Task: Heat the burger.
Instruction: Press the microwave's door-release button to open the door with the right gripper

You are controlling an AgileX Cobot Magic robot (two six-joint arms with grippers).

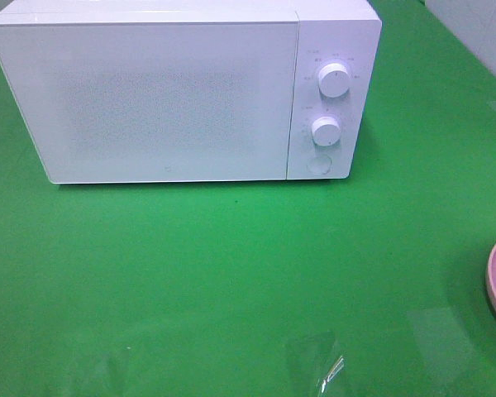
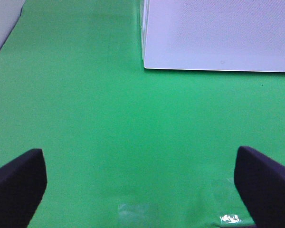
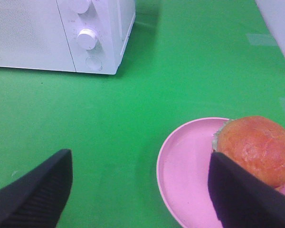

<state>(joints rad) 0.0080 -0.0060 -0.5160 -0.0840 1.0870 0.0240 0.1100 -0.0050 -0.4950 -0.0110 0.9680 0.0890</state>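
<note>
Right pincer [image 3: 140,164] stands apart, clamping nothing; I see the burger [image 3: 256,147] on the pink plate [image 3: 185,175], partly hidden by one finger. Left pincer [image 2: 138,161] gapes over the green bench [image 2: 109,118]; microwave [image 1: 149,91] door shut.

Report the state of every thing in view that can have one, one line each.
Microwave: door shut, standing upright on the green table.
Burger: whole, resting on the pink plate, not held.
Pink plate: flat on the table, carrying the burger.
Left pincer: open, empty.
Right pincer: open, empty, one finger beside the burger.
</note>
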